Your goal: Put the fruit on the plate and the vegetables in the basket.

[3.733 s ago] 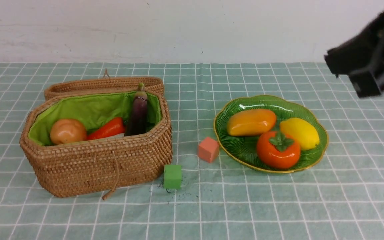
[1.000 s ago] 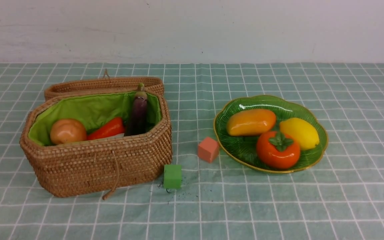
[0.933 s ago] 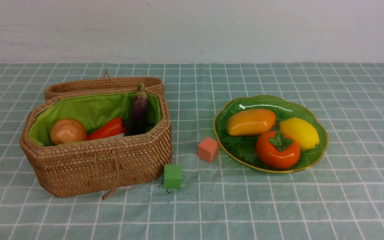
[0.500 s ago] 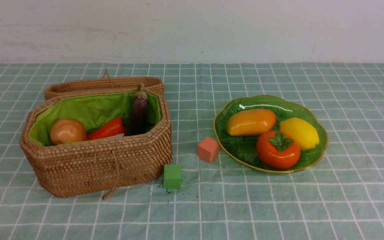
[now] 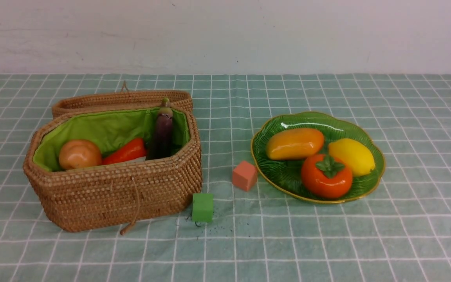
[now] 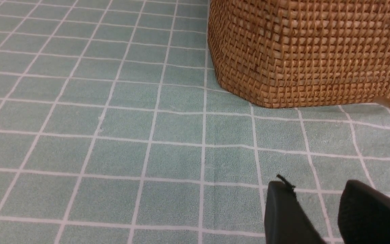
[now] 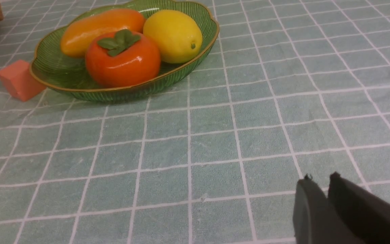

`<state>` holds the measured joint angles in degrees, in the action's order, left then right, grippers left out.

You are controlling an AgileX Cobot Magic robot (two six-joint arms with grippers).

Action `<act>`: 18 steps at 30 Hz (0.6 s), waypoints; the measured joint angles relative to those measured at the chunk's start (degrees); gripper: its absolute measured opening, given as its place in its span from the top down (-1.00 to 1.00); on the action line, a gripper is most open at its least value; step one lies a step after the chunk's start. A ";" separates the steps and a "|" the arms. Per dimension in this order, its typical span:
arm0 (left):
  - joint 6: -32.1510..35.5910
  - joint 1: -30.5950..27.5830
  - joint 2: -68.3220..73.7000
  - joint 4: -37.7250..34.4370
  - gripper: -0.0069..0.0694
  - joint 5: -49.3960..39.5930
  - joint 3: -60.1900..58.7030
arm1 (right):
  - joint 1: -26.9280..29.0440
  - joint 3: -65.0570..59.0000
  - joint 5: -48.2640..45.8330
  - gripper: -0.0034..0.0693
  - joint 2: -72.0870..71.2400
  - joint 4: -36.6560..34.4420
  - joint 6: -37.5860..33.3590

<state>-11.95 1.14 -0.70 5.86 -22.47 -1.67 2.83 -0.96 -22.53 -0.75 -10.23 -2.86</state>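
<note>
Fruit [image 5: 327,176] on plate [image 5: 284,188], vegetables [image 5: 80,154] in basket [image 5: 112,196]; left gripper [image 6: 311,193] jaws spread, right gripper's [image 7: 322,181] slightly parted.

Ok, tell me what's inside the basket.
A potato, part of a red pepper and an eggplant; something whitish lies mostly hidden. The front wall covers the bottom.

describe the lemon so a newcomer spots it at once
Find the green plate with the gold rim, on the robot's right side of the table. Three fruits sit in it. The lemon is the bright yellow one, with no leaves, unlike the persimmon, and farther right than the orange mango.
</note>
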 joint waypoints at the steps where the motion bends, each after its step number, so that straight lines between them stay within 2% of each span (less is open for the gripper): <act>1: 0.00 0.00 0.00 0.00 0.19 0.00 0.00 | 0.00 0.00 0.00 0.68 0.00 0.00 0.00; 18: 0.00 0.00 0.00 0.00 0.19 0.00 0.00 | 0.00 0.00 0.00 0.63 0.00 0.00 0.00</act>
